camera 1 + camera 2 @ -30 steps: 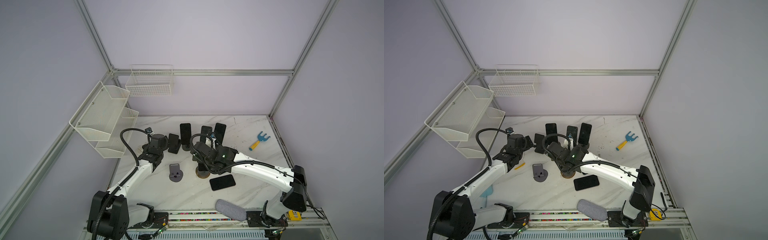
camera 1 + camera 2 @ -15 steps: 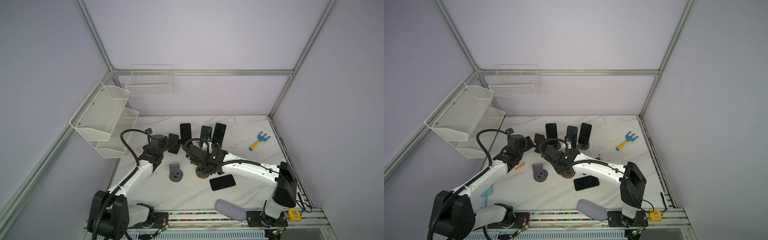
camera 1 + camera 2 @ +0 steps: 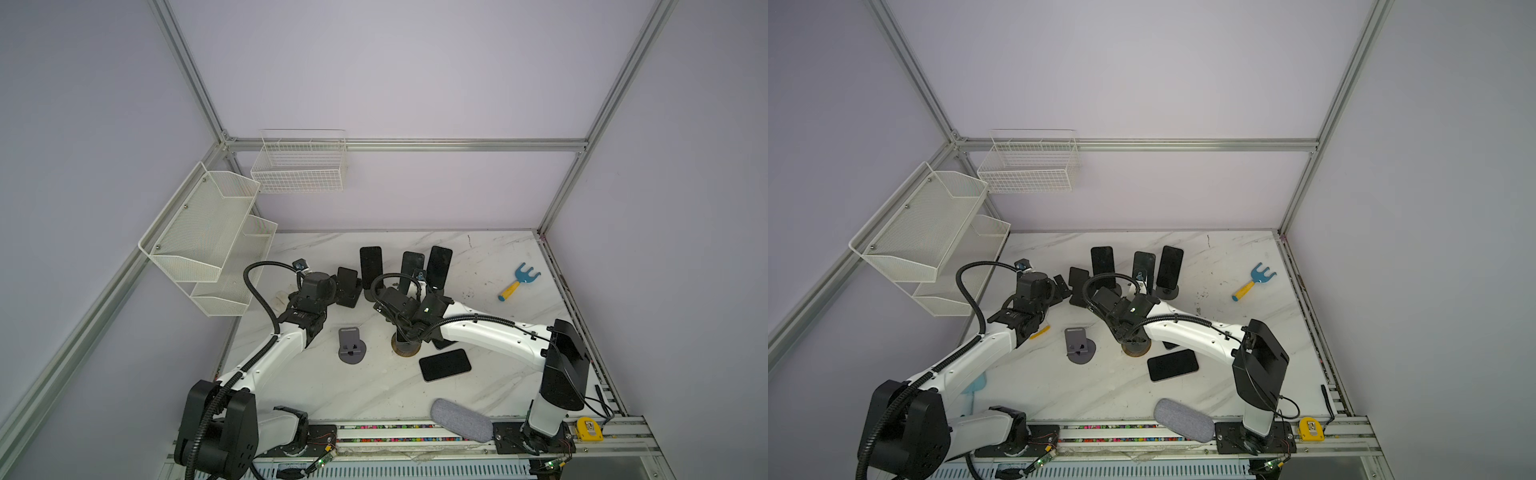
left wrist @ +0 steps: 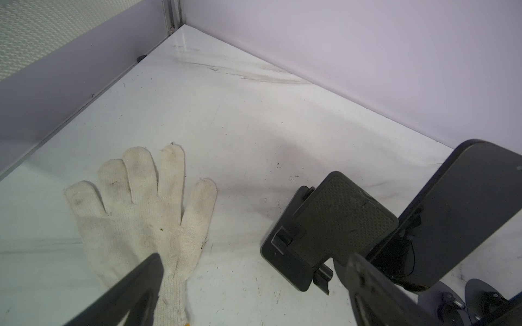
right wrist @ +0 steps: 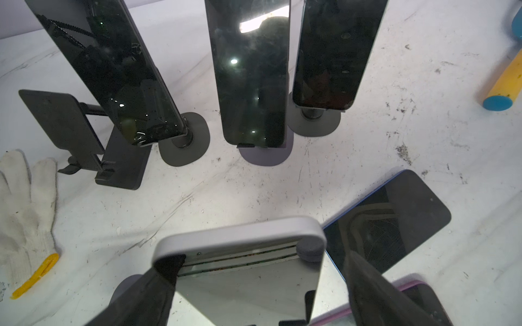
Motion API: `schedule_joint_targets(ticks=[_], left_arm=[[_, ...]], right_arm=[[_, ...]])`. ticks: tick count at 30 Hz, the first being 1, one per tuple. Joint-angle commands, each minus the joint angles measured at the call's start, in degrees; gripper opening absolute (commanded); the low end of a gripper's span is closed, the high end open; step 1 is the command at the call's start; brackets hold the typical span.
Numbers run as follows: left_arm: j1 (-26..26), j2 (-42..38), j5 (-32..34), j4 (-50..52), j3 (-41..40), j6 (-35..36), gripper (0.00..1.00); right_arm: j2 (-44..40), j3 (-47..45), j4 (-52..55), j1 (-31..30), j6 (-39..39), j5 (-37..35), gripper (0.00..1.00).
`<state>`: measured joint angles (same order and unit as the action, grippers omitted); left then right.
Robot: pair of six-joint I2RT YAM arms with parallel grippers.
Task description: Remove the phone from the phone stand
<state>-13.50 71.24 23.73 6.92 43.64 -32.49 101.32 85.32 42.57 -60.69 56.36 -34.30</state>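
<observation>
Above the surface [image 5: 282,192], our open right tool [image 5: 261,259] straddles the cased phone [image 5: 240,234]; next we must clamp and lift.

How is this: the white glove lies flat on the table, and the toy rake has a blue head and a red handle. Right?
No: the toy rake has a yellow handle, not red, as both top views show. Its head is blue, and the white glove lies flat on the table.
</observation>
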Motion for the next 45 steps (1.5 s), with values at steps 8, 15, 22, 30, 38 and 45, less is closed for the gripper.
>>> schedule_joint_targets(ticks=[8, 15, 22, 30, 38, 45], left_arm=[[0.4, -2.1, 0.1, -3.3, -2.8, -1.2, 1.00], [0.4, -1.8, 0.2, -3.0, -2.5, -1.1, 1.00], [0.4, -1.4, 0.0, -3.6, -2.7, -1.0, 1.00], [0.4, -0.3, -0.7, -3.6, -2.2, -0.9, 1.00], [0.4, -0.8, -1.9, -3.1, -1.6, -0.3, 1.00], [0.4, 0.1, -3.9, -4.6, -1.8, -0.1, 1.00]], right_arm=[[0.2, -2.5, -4.0, 0.8, -5.5, 2.6, 0.85], [0.5, -2.4, -2.3, 0.7, -7.0, 0.1, 0.75], [-0.4, -1.9, -1.9, 0.7, -13.2, 0.6, 0.66], [-3.3, -3.3, -4.9, 0.7, -15.6, 5.0, 0.64], [-7.3, -1.8, -6.1, 1.1, -22.1, 7.0, 0.63], [-11.9, -0.5, -8.5, 2.9, -25.6, 7.3, 0.63]])
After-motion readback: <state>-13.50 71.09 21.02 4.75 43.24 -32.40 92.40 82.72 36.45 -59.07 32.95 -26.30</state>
